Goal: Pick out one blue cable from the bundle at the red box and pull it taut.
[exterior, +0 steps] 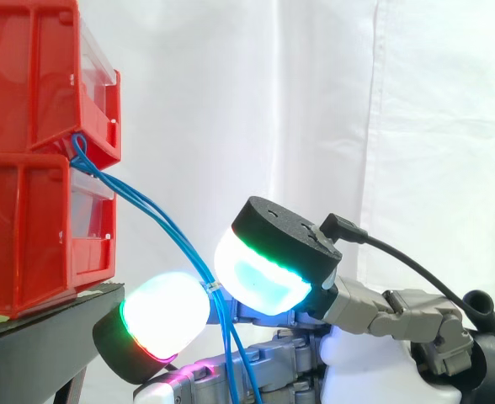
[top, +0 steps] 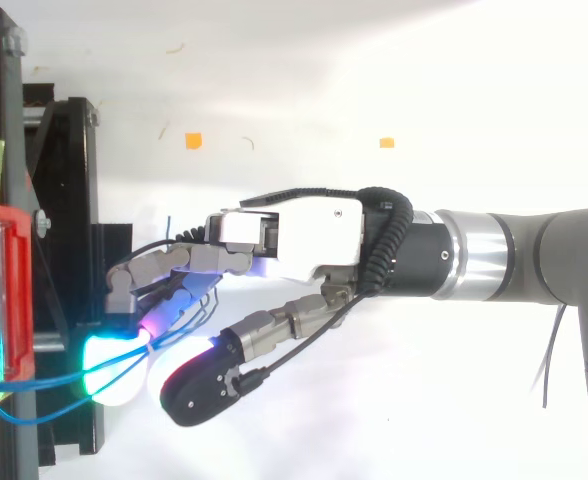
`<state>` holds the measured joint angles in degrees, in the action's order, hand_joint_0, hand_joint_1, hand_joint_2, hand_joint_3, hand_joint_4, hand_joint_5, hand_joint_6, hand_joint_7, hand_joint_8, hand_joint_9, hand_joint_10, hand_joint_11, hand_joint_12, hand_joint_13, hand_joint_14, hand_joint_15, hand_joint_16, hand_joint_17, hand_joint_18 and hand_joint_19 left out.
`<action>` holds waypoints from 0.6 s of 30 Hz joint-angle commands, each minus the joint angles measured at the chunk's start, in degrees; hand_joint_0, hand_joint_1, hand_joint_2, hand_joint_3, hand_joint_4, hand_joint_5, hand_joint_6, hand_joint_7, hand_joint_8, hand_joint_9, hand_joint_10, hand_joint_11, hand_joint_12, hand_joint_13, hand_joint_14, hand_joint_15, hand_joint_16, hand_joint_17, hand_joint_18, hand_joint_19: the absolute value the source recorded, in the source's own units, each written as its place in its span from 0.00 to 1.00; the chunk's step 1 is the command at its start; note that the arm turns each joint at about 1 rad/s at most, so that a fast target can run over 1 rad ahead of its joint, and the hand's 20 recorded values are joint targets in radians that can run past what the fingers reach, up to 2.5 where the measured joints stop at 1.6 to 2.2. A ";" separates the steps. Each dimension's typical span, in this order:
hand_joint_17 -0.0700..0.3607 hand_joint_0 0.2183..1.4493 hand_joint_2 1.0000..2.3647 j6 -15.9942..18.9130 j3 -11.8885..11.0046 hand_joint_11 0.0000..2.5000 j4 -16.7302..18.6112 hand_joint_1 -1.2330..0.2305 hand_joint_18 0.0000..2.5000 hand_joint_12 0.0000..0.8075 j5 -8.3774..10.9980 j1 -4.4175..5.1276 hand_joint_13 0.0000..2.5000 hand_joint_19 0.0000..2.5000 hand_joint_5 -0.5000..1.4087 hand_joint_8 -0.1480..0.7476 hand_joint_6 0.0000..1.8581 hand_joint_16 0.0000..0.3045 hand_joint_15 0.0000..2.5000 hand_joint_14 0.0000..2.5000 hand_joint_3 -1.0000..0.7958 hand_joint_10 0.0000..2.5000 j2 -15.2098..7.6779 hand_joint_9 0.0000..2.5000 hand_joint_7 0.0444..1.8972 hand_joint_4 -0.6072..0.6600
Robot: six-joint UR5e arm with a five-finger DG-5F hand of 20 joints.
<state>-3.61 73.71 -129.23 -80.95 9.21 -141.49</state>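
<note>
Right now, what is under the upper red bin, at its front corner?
The blue cables come out from under the upper red bin, looped just above the lower red bin. Their fastening is hidden behind the bin walls.

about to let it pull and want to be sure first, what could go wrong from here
Several blue cables run together between the pads of the hand, which pinch them. A small white tie seems to join them, so a pull may drag the bundle rather than one cable. They leave from between the stacked red bins, so a hard pull could shift the bins on the black stand.
</note>
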 commanded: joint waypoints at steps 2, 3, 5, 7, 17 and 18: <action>0.34 0.31 0.00 0.00 0.03 0.13 -0.14 0.53 0.15 0.38 0.00 0.02 0.24 0.10 0.20 0.50 0.28 0.11 0.07 0.00 0.30 0.00 -0.01 0.32 0.64 0.59; 0.34 0.31 0.00 0.00 0.03 0.12 -0.14 0.54 0.15 0.38 0.00 0.02 0.24 0.10 0.20 0.50 0.28 0.11 0.07 0.00 0.30 0.00 -0.01 0.32 0.64 0.59; 0.33 0.31 0.00 0.00 0.03 0.13 -0.23 0.56 0.15 0.38 0.00 0.02 0.24 0.10 0.20 0.50 0.29 0.11 0.07 0.00 0.28 0.00 -0.01 0.32 0.63 0.60; 0.33 0.30 0.00 0.00 -0.06 0.13 -0.23 0.57 0.15 0.38 -0.08 0.02 0.24 0.10 0.20 0.50 0.30 0.11 0.07 0.00 0.28 0.00 0.08 0.32 0.62 0.59; 0.34 0.28 0.00 0.00 -0.06 0.14 -0.23 0.62 0.14 0.39 -0.08 0.02 0.24 0.10 0.19 0.51 0.39 0.11 0.07 0.00 0.28 0.00 -0.01 0.32 0.49 0.60; 0.34 0.28 0.00 0.00 -0.06 0.13 -0.32 0.62 0.14 0.39 -0.08 0.02 0.24 0.10 0.19 0.51 0.39 0.11 0.07 0.00 0.28 0.00 -0.01 0.32 0.49 0.60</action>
<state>-3.60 73.66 -129.45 -81.03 9.23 -141.50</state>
